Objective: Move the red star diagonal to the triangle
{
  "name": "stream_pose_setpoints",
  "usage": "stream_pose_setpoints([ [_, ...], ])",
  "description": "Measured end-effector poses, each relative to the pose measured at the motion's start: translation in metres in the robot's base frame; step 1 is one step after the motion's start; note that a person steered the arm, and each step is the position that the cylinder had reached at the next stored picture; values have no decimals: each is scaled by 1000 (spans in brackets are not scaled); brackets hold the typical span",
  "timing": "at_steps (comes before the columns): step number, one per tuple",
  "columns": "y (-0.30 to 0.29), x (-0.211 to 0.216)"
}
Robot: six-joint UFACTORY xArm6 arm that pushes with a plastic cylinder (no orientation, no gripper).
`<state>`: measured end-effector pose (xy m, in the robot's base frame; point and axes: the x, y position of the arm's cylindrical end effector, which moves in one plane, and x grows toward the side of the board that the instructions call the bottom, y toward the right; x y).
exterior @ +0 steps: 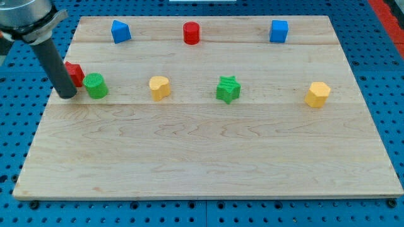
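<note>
A red block (76,73), partly hidden behind my rod so its shape is unclear, sits at the board's left. My tip (67,96) rests just in front of it and just left of a green cylinder (96,86), close to both. A blue block with a slanted top (120,31), possibly the triangle, sits at the view's top left.
A red cylinder (191,33) and a blue cube (278,31) sit along the view's top. A yellow heart-like block (160,87), a green star (228,89) and a yellow hexagonal block (317,94) lie across the middle. The wooden board (202,157) lies on a blue pegboard.
</note>
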<state>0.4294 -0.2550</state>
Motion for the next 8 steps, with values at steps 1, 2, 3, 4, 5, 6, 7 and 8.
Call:
stream_pose_setpoints([
  [1,-27,-34],
  [2,-5,-41],
  [3,-4,-70],
  [4,-9,-109],
  [5,-17,-135],
  [6,-15,-172],
  [7,22,-179],
  [8,31,-183],
])
